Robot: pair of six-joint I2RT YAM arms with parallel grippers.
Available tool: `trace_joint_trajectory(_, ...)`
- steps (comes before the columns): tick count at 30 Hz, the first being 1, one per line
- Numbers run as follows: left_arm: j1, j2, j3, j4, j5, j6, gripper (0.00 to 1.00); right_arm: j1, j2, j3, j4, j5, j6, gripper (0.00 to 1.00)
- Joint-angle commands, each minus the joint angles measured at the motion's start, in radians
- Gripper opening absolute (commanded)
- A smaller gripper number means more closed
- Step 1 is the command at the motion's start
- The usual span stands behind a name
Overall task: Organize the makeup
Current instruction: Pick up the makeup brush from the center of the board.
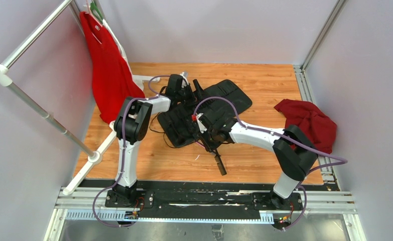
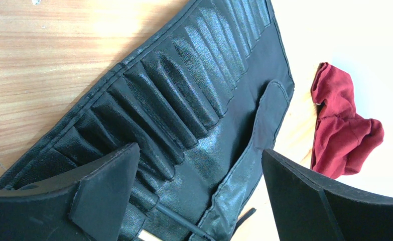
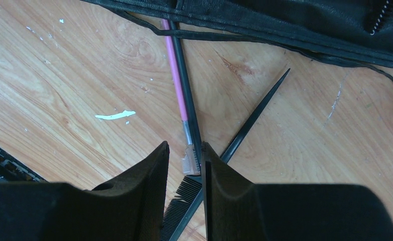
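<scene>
Right gripper [image 3: 184, 149] straddles the pink brush [image 3: 173, 65] and black brush [image 3: 188, 100] heads mid-desk, nearly closed; can't tell if it's pinching yet. Next I'd lift them and slot them into the roll [image 3: 284, 20].

Robot lab cell: aluminium frame [image 1: 324, 31], grey walls [image 1: 209, 30].

Pink brush [image 3: 176, 75] end under black roll [image 3: 294, 22], roll edges cropped

You have no text, label, brand name, number or sign to read in any of the three views. The makeup brushes [image 3: 175, 70], the black slotted roll [image 2: 194, 85] and the wooden desk [image 3: 58, 75] all show surfaces with no writing.
</scene>
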Motion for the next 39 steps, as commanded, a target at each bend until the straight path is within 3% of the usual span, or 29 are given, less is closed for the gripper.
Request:
trace_joint_trajectory(1, -0.014, 0.0, -0.029, -0.07, 0.037, 0.0, 0.98, 0.014, 0.026, -0.01, 0.021, -0.002, 0.004, 0.29)
trace_joint_trajectory(18, -0.013, 0.003, -0.016, -0.095, 0.034, 0.016, 0.98, 0.014, 0.077, 0.008, 0.03, -0.003, -0.006, 0.27)
trace_joint_trajectory(25, -0.013, 0.004, -0.012, -0.101, 0.032, 0.019, 0.98, 0.016, 0.071, -0.001, 0.032, -0.003, -0.003, 0.21)
trace_joint_trajectory(32, -0.013, 0.006, -0.012, -0.107, 0.029, 0.022, 0.98, 0.014, 0.046, -0.006, 0.026, -0.001, 0.002, 0.08)
trace_joint_trajectory(39, -0.012, 0.006, -0.016, -0.107, 0.027, 0.02, 0.98, 0.015, 0.018, -0.006, 0.008, 0.006, 0.004, 0.04)
